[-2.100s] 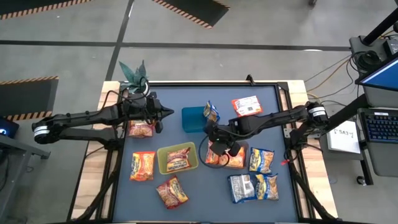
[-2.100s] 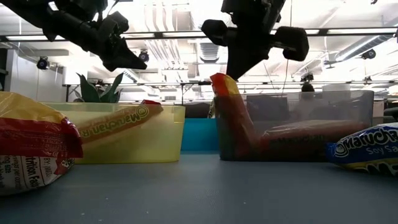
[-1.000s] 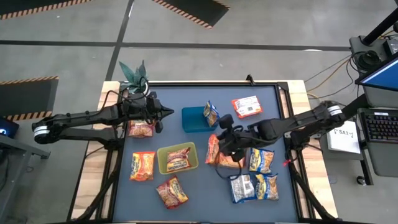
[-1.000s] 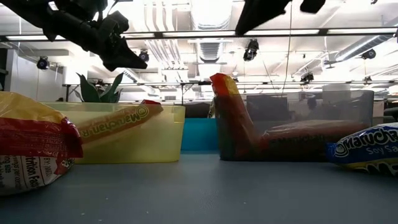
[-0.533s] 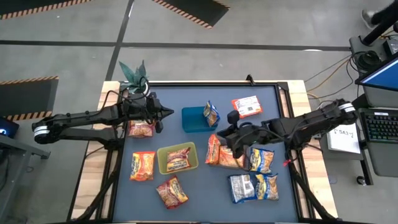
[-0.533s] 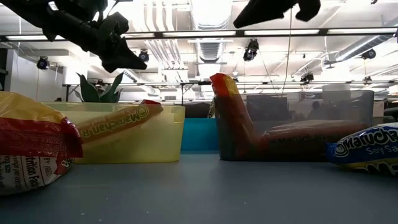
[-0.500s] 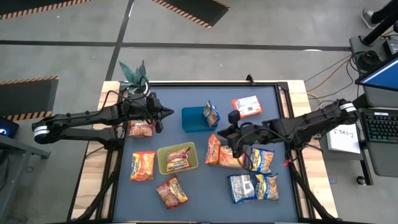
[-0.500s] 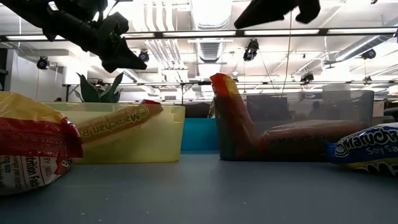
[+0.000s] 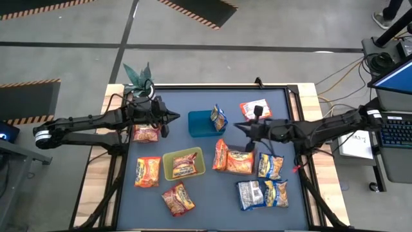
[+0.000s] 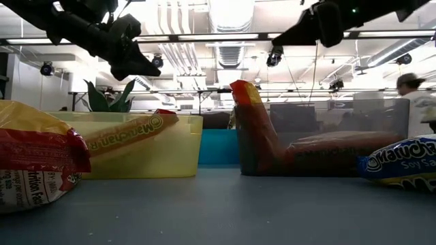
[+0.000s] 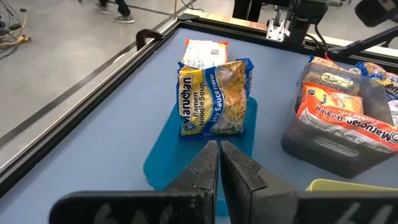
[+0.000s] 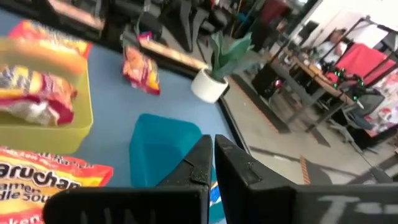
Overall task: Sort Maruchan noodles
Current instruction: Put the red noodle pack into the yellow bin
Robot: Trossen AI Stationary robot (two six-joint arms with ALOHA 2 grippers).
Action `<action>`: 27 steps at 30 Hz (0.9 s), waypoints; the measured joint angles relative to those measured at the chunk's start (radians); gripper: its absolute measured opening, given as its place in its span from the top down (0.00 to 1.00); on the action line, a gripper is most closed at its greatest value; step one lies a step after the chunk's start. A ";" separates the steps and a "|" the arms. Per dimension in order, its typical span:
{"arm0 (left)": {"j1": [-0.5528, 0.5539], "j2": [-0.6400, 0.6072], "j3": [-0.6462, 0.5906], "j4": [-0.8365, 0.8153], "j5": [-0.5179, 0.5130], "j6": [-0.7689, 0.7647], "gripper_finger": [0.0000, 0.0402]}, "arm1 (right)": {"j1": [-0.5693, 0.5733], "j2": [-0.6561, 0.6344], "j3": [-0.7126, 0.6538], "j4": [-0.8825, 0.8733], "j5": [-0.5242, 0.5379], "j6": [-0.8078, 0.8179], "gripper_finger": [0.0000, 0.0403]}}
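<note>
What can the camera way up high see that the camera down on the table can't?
Only the high view shows the pink-white packet near the table's far edge, the blue-and-yellow packet leaning on the blue tray, and both whole arms, with the left gripper and right gripper shut.

Only the low view shows the room's ceiling lights and the head of a person far behind the table.

Both show the yellow-green tray with a noodle packet inside, the dark tray with orange packets, and the little plant.
</note>
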 joint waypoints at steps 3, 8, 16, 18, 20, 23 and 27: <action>0.000 0.000 0.000 0.008 0.000 0.000 1.00 | -0.006 -0.041 -0.058 0.071 -0.021 0.003 0.98; 0.000 0.000 0.000 0.018 0.000 0.000 1.00 | -0.005 -0.067 -0.144 0.179 -0.026 0.017 0.98; 0.000 0.000 0.000 0.032 0.000 -0.018 1.00 | -0.005 -0.064 -0.215 0.408 -0.062 -0.087 0.98; 0.000 0.000 0.005 0.019 0.000 -0.037 1.00 | -0.007 -0.071 -0.226 0.533 -0.013 -0.150 0.98; 0.000 0.000 0.031 -0.033 -0.001 -0.058 1.00 | -0.016 -0.090 -0.237 0.642 0.022 -0.226 0.98; 0.000 0.000 0.100 -0.187 -0.005 -0.094 1.00 | -0.040 -0.139 -0.245 0.679 0.019 -0.284 0.98; 0.000 0.002 0.208 -0.445 -0.060 -0.191 1.00 | -0.081 -0.213 -0.256 0.672 0.021 -0.290 0.98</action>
